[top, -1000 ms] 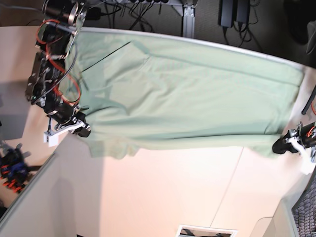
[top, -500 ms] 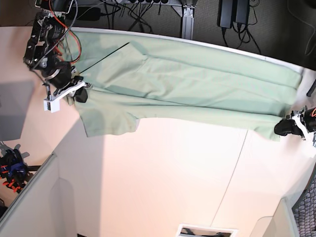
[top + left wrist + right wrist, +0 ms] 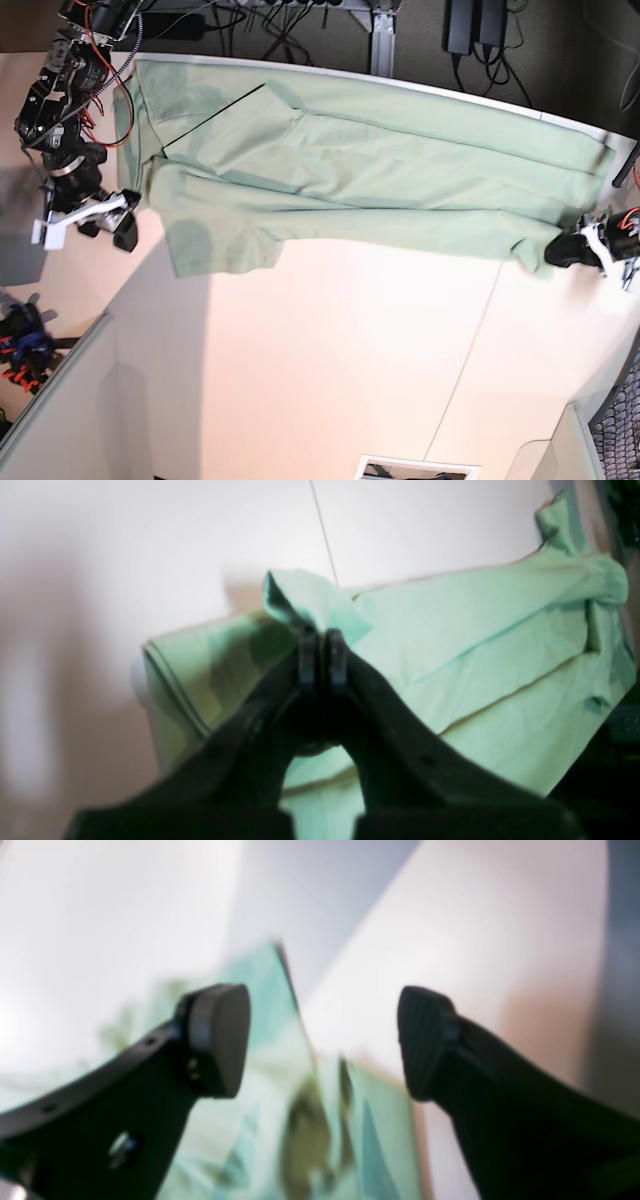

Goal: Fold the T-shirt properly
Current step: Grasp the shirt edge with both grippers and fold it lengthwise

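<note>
The pale mint-green T-shirt (image 3: 380, 170) lies spread lengthways across the back of the table, its near long edge folded over, and a sleeve flap (image 3: 220, 245) sticks out toward the front at the left. At the right end, my left gripper (image 3: 572, 250) is shut on a corner of the cloth. The left wrist view shows its fingertips (image 3: 322, 655) pinching a raised fold of the T-shirt (image 3: 475, 645). My right gripper (image 3: 108, 222) stands open just off the T-shirt's left end. In the right wrist view its pads (image 3: 220, 1040) are wide apart, with the T-shirt (image 3: 260, 1120) below and nothing between them.
Cables and power bricks (image 3: 470, 25) hang behind the table's back edge. A grey partition (image 3: 60, 400) and a bundle of coloured clips (image 3: 25, 345) sit at the front left. A table seam (image 3: 470, 350) runs toward the front, ending near a small white frame (image 3: 415, 468).
My right gripper has opened, let go of the T-shirt's left edge and drawn away to the left. The lifted near edge now lies on the shirt. My left gripper has shifted back a little, still pinching.
</note>
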